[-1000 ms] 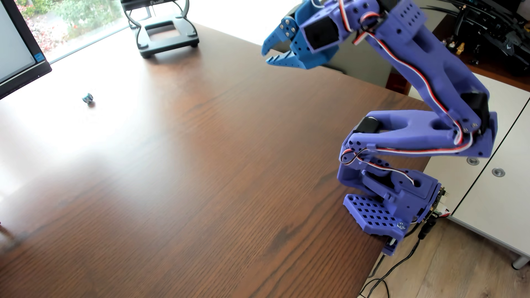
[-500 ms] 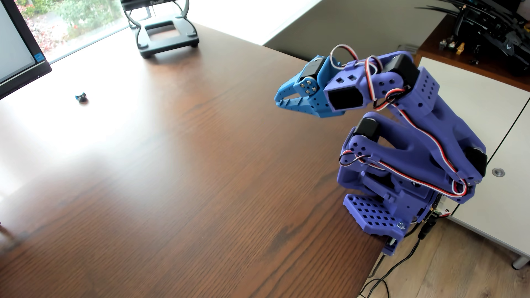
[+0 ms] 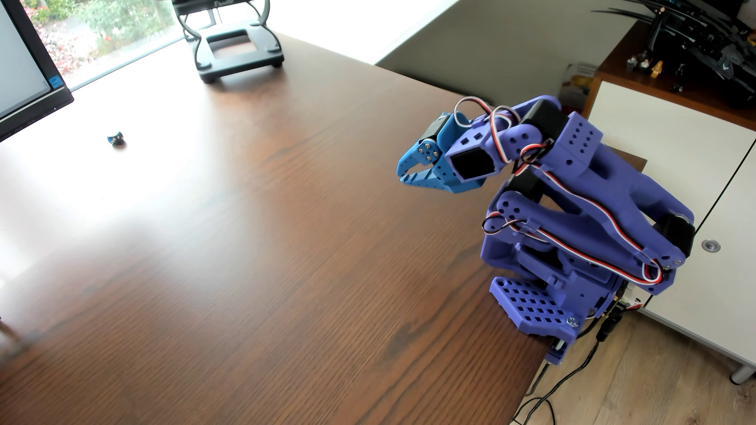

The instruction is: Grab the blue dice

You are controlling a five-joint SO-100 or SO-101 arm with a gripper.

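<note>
In the other view, the arm sits folded at the right edge of the brown table. Its claw is nearly closed and holds nothing. The blue dice lies far left, near the monitor. Bare wood lies between them. A black stand sits by the window.

Arm folded down from raised reach; end effector lower, tips nearly closed. Blue dice shifted slightly left.

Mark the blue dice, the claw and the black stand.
blue dice (image 3: 116,139): other view, its dark body.
claw (image 3: 403,176): other view, between its fingertips.
black stand (image 3: 241,61): other view, its front bar.
</note>
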